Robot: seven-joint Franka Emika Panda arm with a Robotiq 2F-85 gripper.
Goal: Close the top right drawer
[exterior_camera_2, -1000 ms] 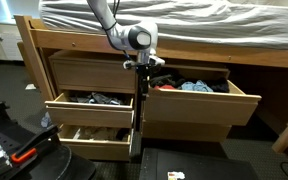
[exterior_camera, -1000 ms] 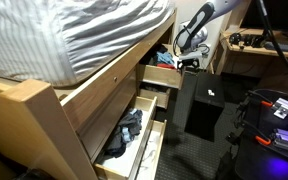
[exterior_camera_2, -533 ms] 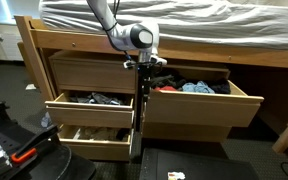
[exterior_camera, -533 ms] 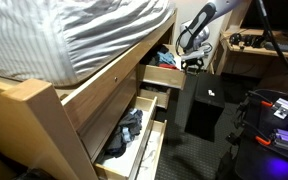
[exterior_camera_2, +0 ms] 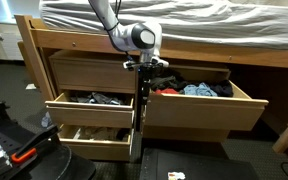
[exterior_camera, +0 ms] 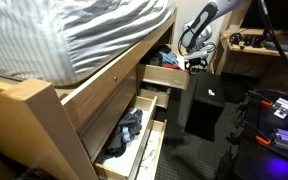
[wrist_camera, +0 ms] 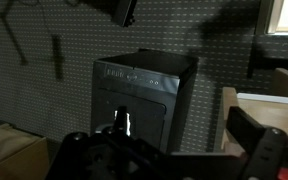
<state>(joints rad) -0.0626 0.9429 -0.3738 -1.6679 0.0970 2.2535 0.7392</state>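
Note:
The top right drawer (exterior_camera_2: 204, 112) is a light-wood drawer with a plain flat front. It stands pulled out, with blue and dark clothing (exterior_camera_2: 196, 88) showing inside. It also shows in an exterior view (exterior_camera: 162, 76). My gripper (exterior_camera_2: 144, 72) is at the drawer's left front corner, also seen in an exterior view (exterior_camera: 192, 58). In the wrist view the fingers (wrist_camera: 169, 150) are spread wide. The drawer's wooden edge (wrist_camera: 231, 115) stands just inside the right finger. The gripper looks open and holds nothing.
Two left-hand drawers (exterior_camera_2: 89, 108) (exterior_camera_2: 89, 142) stand open with clothes. A black cabinet (exterior_camera: 204, 105) (wrist_camera: 139, 90) stands on the floor close in front of the drawer. A striped mattress (exterior_camera: 74, 35) overhangs. A long panel with a knob (exterior_camera: 109, 85) runs below it.
The gripper has shifted slightly away from the bed, and the top right drawer has slid out a little further with it.

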